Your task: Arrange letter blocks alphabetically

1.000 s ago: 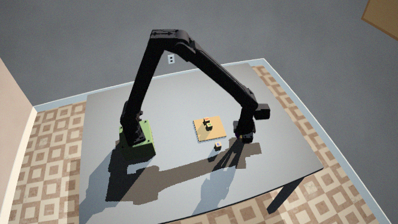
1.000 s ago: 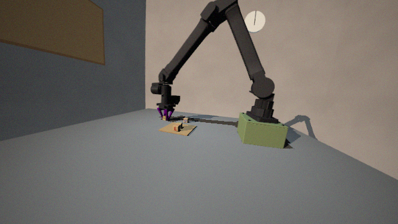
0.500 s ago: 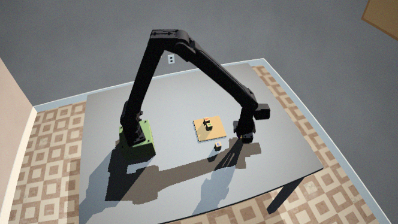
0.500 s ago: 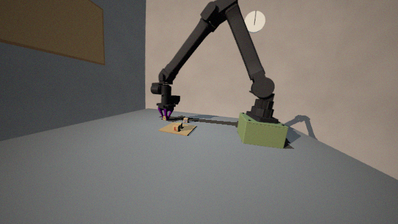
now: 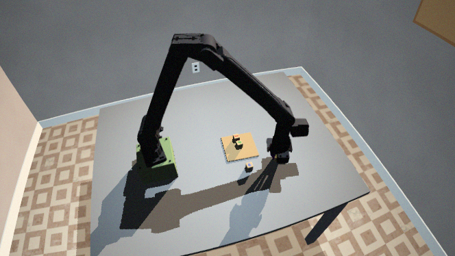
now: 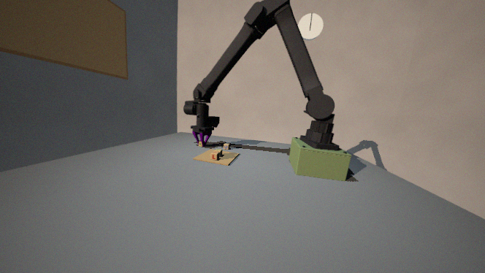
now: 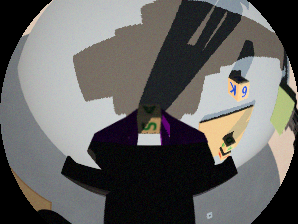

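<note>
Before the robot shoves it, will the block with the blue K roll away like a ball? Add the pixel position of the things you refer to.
Probably not: the blue K block (image 5: pixel 249 165) (image 6: pixel 226 146) (image 7: pixel 238 88) has flat faces, so it should slide. It looks stiff, with straight edges, so it likely won't squash. It's small beside the mat (image 5: pixel 249 149) (image 6: pixel 230 159) (image 7: pixel 212 130), so perhaps light.

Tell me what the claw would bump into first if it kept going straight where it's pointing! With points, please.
Probably the table top (image 5: pixel 199 116) (image 6: pixel 182 212) (image 7: pixel 50 75), right underneath. The claw (image 5: pixel 275 157) (image 6: pixel 201 143) (image 7: pixel 149 113) points down, gripping the green-S block (image 6: pixel 201 144) (image 7: pixel 149 122). I can't tell how small the gap is.
</note>
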You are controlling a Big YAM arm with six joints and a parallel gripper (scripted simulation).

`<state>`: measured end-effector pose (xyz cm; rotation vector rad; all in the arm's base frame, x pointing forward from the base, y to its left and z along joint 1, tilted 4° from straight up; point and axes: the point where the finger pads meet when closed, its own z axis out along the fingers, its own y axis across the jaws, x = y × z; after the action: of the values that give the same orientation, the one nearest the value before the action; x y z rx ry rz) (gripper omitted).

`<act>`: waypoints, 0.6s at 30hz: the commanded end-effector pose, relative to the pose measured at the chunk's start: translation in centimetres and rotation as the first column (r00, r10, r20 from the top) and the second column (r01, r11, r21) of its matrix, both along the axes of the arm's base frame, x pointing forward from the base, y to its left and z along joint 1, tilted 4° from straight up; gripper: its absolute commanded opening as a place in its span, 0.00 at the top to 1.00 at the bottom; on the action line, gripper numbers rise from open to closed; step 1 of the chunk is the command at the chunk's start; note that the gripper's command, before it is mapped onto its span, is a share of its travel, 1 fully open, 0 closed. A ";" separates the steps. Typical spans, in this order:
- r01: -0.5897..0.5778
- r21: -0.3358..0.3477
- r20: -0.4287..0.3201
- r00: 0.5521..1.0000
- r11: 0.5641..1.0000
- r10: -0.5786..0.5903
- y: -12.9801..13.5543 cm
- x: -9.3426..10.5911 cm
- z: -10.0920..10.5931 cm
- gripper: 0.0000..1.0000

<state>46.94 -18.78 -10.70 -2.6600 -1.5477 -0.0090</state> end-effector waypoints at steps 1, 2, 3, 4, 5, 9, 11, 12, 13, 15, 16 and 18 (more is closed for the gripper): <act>0.003 -0.016 0.034 0.999 1.000 -0.002 0.0 0.9 1.1 0.80; 0.003 -0.016 0.034 0.999 1.000 -0.002 0.0 0.9 1.1 0.80; 0.003 -0.016 0.034 0.999 1.000 -0.002 0.0 0.9 1.1 0.80; 0.003 -0.016 0.034 0.999 1.000 -0.002 0.0 0.9 1.1 0.80; 0.003 -0.016 0.034 0.999 1.000 -0.002 0.0 0.9 1.1 0.80; 0.003 -0.017 0.034 0.999 1.000 -0.002 0.0 0.9 1.1 0.80; 0.003 -0.018 0.038 0.999 1.000 -0.002 0.0 1.0 1.9 0.80; 0.003 -0.013 0.025 1.000 1.000 -0.002 0.1 0.6 2.1 0.80; 0.003 -0.015 0.029 1.000 1.000 -0.002 -0.1 0.9 2.5 0.80; 0.003 -0.021 0.045 0.999 1.000 -0.002 -0.6 1.6 3.8 0.80; 0.004 -0.027 0.058 0.998 1.000 -0.002 -1.0 2.2 4.7 0.80; 0.004 -0.032 0.070 0.998 0.999 -0.002 -1.5 2.7 6.4 0.80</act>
<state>46.48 -18.59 -9.96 -2.6471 -1.5395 0.0087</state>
